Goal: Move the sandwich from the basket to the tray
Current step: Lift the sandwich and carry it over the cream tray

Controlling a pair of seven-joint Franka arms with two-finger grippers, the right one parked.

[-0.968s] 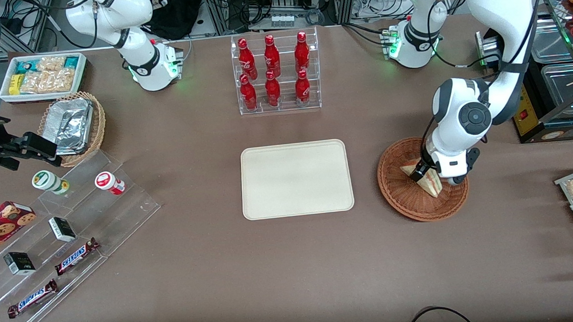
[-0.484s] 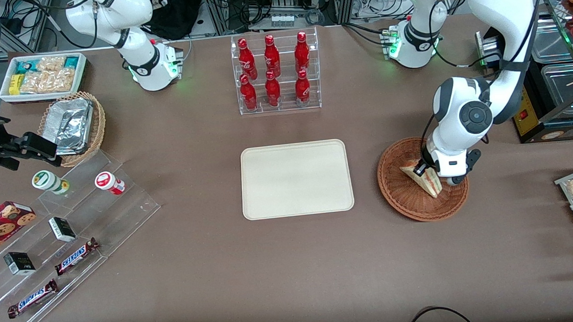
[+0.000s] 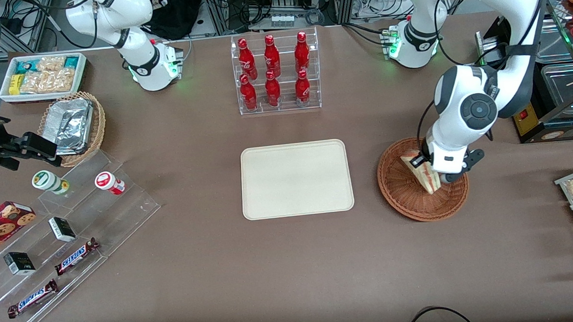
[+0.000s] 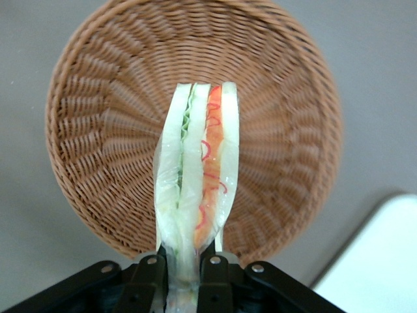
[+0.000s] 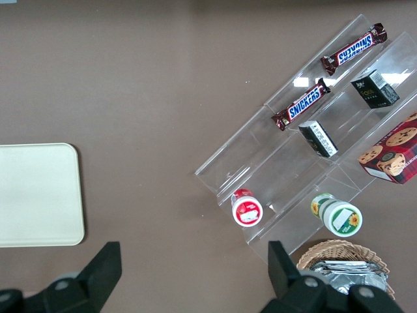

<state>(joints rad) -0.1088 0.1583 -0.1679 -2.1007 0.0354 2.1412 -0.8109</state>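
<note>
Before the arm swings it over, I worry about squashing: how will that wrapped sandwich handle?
Probably soft: the sandwich bulges above the pincer shut on its thin corner. Its clear wrap looks slick, so it may slip. Hanging over the basket, it seems light.

Reddish-brown woven basket [image 3: 406, 199], cream tray [image 3: 297, 179]

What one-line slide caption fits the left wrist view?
Gripper shut on the sandwich, held above the basket, tray corner nearby.

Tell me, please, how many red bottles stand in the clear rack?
6: three on the upper step, three on the lower. The gripper holds the sandwich above the basket.
</note>
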